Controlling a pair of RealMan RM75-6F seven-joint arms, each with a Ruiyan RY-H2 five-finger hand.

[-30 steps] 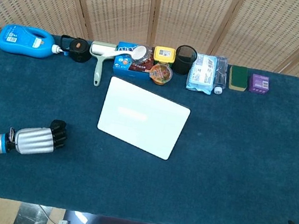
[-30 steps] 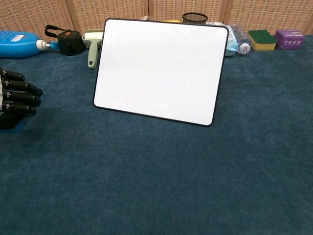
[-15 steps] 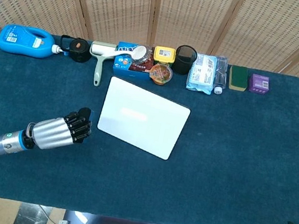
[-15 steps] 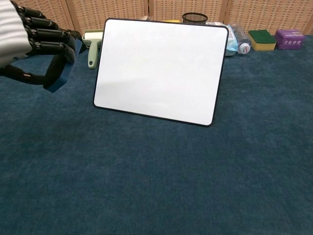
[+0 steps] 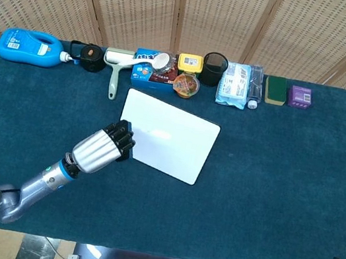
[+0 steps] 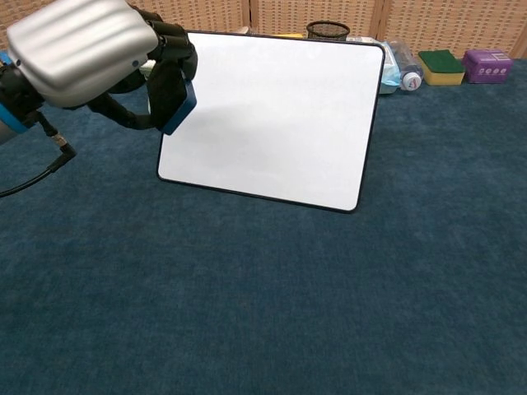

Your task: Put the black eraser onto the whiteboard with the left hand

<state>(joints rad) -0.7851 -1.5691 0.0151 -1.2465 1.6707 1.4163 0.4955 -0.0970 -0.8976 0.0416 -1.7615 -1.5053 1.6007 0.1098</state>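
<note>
While the left robot hand (image 6: pixel 123 62) had hung low over the bare tabletop (image 5: pixel 270 187) a second earlier, it had since swung up and across to the near-left edge of the whiteboard (image 5: pixel 166 135). Its fingers (image 6: pixel 169 37) were curled around the black eraser (image 6: pixel 174 97), which showed a blue face and hung gripped beside the board's left border, raised off the surface as far as the chest view suggests. The carry looked nearly finished; what remained was probably a short move inward over the white panel, then lowering and releasing. Only dark tips at the frame's right edge hinted at the right robot hand, its state unreadable.
</note>
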